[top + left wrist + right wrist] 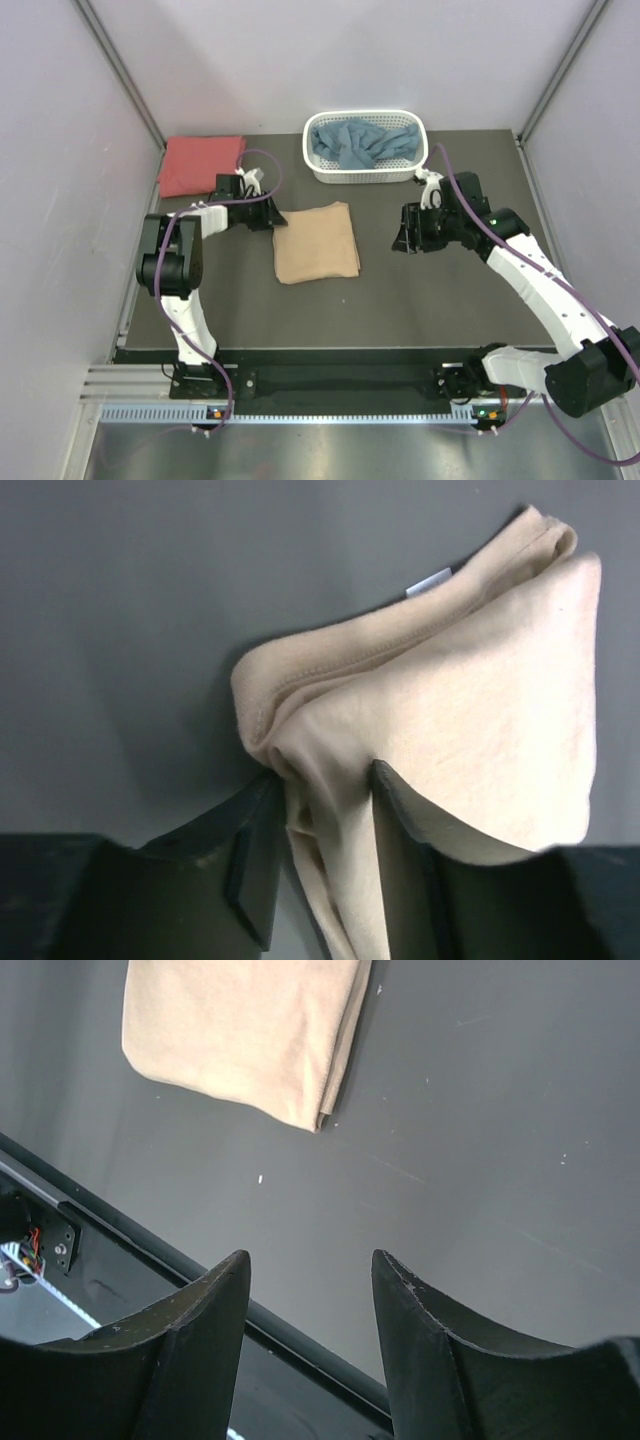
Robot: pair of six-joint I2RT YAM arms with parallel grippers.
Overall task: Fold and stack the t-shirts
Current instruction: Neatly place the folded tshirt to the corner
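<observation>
The tan t-shirt [316, 243] lies folded into a rough square near the middle of the dark table [430, 300], flat except at its 10 o'clock corner. There the left claw [272, 216] is closing on it: in the left wrist view a bunch of the cloth rises between the two dark fingers [255, 865], both of which are still closing around it, so the claw is not yet pinching the tan t-shirt at that corner. The layered hem arcs away from the claw toward 1 o'clock in that view, and a small white label [430, 581] shows along the far edge. From the tan t-shirt, the coral-red t-shirt [198, 165] sits well apart at 10 o'clock, folded flat at the table's far left corner, just beyond the left claw. At 1 o'clock stands the white lattice basket [365, 178], against the far edge of the table, with the dusty blue t-shirt [360, 143] crumpled inside it. At 3 o'clock, clear of the tan cloth, the right claw [402, 242] hangs above bare table with its fingers spread and nothing between them; its wrist view shows only the dark surface in the gap, the tan t-shirt's folded corner at 11 o'clock, and the table's near edge at 7 o'clock.
</observation>
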